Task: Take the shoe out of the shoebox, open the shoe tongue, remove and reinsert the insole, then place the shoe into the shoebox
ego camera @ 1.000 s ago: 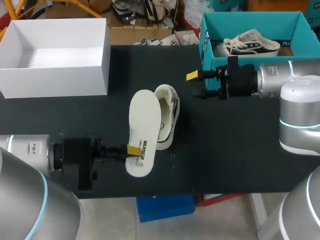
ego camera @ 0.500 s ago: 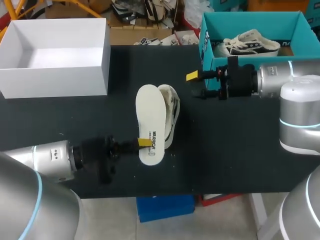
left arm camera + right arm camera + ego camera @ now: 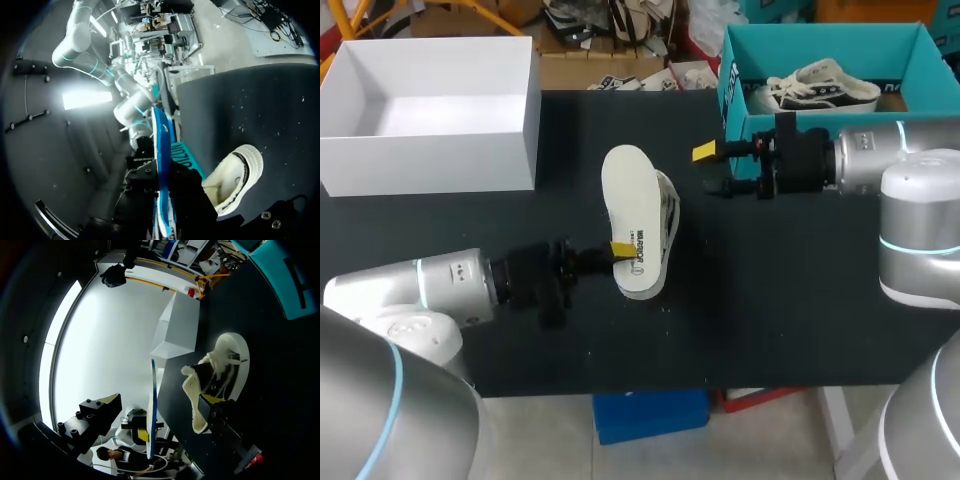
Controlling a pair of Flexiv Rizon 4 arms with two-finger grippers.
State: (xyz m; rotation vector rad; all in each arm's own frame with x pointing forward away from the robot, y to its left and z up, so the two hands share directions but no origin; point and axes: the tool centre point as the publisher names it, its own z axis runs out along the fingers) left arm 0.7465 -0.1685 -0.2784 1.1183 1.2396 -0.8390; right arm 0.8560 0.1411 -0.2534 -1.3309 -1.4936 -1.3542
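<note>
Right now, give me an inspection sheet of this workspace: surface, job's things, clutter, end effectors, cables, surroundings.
Surface: black table with a few pale specks.
Job's things: shoe mid-table; insole held over it, hiding most of it; teal shoebox open at the far right corner.
Clutter: open white box at the far left; second shoe inside the shoebox.
End effectors: left end effector shut on the insole's near end; right end effector open, holding nothing, beside the shoebox.
Cables: some black ones on a pale surface away from the table.
Surroundings: yellow stand, shoes and boxes past the far edge; grey floor with a blue box below the near edge.
</note>
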